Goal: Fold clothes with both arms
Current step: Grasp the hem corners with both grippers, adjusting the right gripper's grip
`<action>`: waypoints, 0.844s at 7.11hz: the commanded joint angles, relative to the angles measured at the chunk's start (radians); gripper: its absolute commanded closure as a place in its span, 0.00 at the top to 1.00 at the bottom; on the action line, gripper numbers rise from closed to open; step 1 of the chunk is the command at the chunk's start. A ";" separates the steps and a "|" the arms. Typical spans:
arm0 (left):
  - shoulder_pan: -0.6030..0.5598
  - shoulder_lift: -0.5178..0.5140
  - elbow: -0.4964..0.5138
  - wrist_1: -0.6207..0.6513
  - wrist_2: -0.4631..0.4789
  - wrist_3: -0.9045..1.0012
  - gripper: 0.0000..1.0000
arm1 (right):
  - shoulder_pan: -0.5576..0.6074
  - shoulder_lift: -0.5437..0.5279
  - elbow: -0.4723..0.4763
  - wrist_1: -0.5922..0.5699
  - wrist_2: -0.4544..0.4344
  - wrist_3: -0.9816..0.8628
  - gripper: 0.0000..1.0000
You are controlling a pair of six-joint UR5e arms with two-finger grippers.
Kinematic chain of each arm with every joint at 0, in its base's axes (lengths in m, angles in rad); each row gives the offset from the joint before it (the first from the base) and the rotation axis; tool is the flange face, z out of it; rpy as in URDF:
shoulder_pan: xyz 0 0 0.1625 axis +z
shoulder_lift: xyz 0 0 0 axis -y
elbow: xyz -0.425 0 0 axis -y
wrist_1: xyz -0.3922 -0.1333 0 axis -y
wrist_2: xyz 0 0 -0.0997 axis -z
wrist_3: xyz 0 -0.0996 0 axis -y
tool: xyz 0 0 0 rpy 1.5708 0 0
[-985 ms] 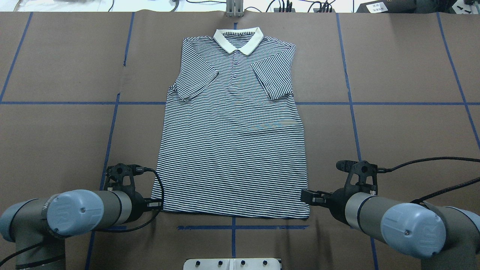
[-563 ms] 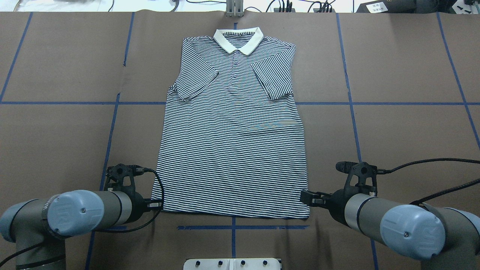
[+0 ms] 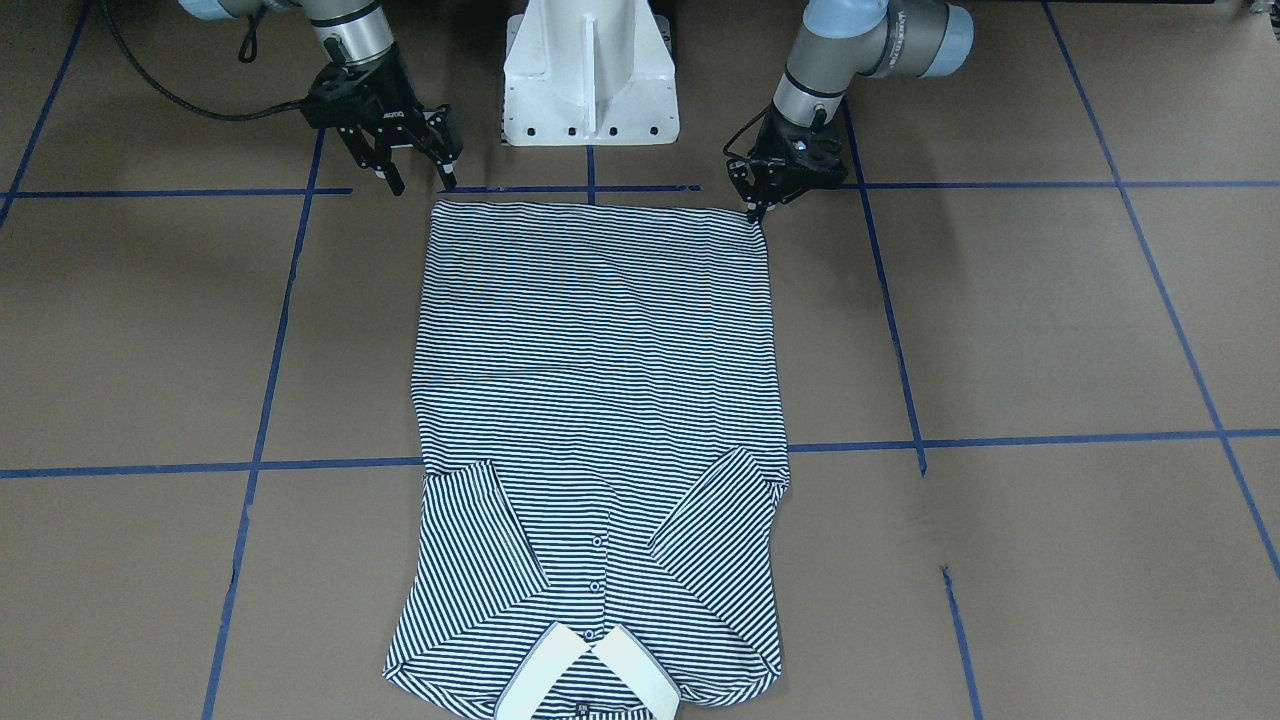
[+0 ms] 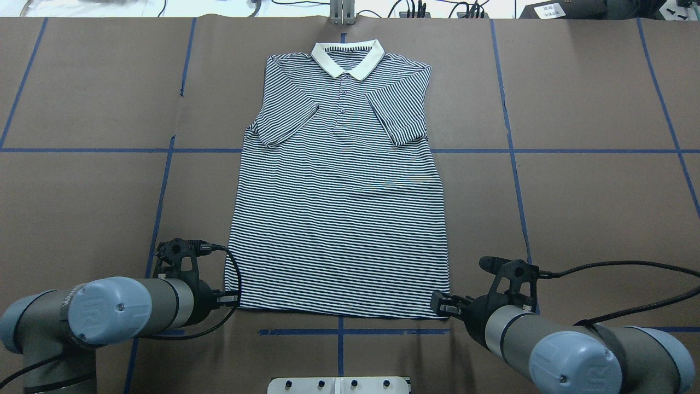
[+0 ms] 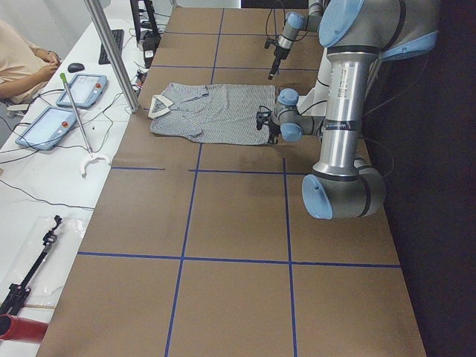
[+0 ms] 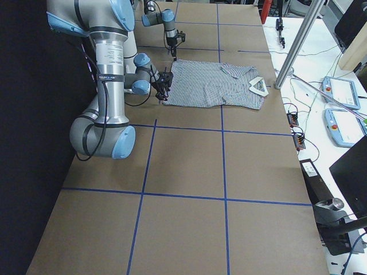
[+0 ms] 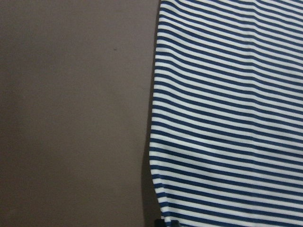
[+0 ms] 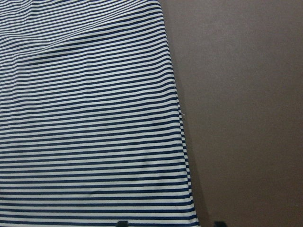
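The brown table (image 4: pixel 82 98) carries one striped polo shirt (image 4: pixel 339 219). It lies flat and face up, with its white collar (image 4: pixel 347 57) far from the robot and its two sleeves folded inward. The left arm (image 4: pixel 109 309) and the right arm (image 4: pixel 574 361) reach to the hem. The left gripper (image 3: pixel 757 205) has its fingers pressed together on one hem corner. The right gripper (image 3: pixel 422 185) holds its fingers wide apart at the other corner.

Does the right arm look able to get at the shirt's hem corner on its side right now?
Probably yes. The right gripper hangs open just beside the hem corner of the polo shirt, with only bare table between them and nothing lying on that corner.
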 commanded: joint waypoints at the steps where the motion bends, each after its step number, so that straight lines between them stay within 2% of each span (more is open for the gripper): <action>1: 0.000 -0.002 -0.001 0.000 0.000 0.000 0.00 | -0.017 0.068 -0.037 -0.116 -0.008 0.064 0.55; 3: 0.000 -0.002 -0.003 -0.002 0.000 0.000 0.00 | 0.002 0.110 -0.102 -0.119 -0.005 0.044 0.52; 6: 0.002 -0.004 -0.004 -0.002 -0.003 0.000 0.00 | 0.021 0.111 -0.133 -0.119 -0.003 0.007 0.51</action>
